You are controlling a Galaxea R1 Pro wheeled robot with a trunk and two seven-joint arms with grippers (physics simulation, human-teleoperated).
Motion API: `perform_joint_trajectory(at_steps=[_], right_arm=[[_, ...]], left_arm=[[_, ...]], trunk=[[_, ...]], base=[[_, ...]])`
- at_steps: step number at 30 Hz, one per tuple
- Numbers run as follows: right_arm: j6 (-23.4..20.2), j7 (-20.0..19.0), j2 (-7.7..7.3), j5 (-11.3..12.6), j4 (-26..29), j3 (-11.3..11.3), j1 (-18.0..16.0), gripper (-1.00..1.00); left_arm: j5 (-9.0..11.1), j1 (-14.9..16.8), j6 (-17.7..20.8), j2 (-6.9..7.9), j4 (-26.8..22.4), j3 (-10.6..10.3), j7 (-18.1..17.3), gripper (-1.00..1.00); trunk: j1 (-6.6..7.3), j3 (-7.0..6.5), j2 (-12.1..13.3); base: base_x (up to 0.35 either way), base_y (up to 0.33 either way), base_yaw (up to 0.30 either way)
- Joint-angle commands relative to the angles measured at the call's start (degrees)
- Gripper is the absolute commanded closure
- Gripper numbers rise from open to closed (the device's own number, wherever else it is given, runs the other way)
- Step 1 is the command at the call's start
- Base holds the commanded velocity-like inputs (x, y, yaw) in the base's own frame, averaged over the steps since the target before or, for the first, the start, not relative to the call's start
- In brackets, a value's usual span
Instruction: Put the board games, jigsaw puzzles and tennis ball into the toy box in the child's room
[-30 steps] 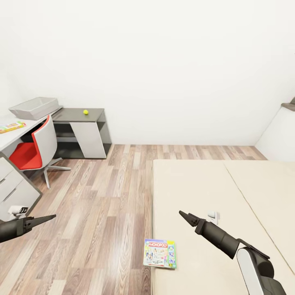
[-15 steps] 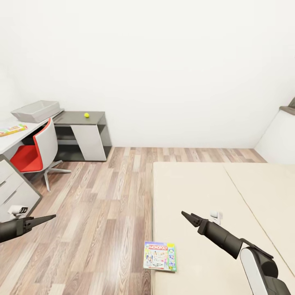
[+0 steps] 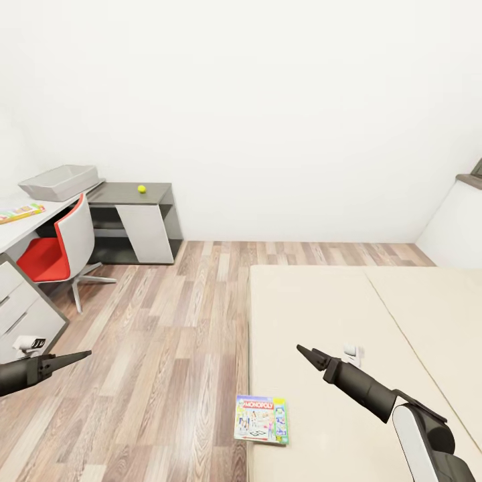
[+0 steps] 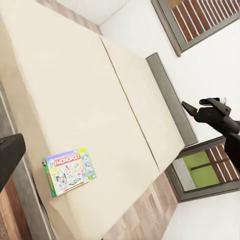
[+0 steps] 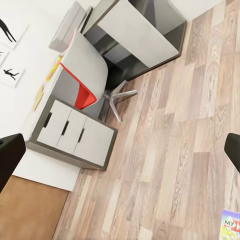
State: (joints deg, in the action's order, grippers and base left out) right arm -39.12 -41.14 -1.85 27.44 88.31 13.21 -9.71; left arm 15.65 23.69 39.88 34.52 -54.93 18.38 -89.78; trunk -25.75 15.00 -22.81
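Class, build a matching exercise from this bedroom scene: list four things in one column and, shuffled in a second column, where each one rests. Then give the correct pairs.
Things:
1. Monopoly box
2. tennis ball
3. toy box
4. red chair

Places:
A. on the wood floor, beside the desk
B. on the lower dark grey desk section
C. at the bed's near corner
D. on the white desk top, in front of the grey tray

Pairs: 1-C, 2-B, 3-D, 4-A
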Motion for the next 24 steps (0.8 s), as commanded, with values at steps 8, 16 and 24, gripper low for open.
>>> perform_joint_trajectory(at_steps=[8,16,24], right_arm=[[-0.6,0.0,0.0,0.2,0.0,0.0,0.0,-1.0],[-0.6,0.0,0.0,0.4,-0.1,0.1,0.0,-1.0],[-0.6,0.0,0.0,0.4,-0.1,0.1,0.0,-1.0]], left_arm=[[0.0,0.0,0.6,0.02,0.0,0.0,-0.2,-1.0],[0.0,0.0,0.6,0.02,0.0,0.0,-0.2,-1.0],[0.0,0.0,0.6,0.02,0.0,0.0,-0.2,-1.0]], trunk=[[-0.03,0.1,-0.1],[-0.03,0.1,-0.1],[-0.03,0.1,-0.1]], base=[[0.0,0.0,0.0],[0.0,0.0,0.0],[0.0,0.001,0.0]])
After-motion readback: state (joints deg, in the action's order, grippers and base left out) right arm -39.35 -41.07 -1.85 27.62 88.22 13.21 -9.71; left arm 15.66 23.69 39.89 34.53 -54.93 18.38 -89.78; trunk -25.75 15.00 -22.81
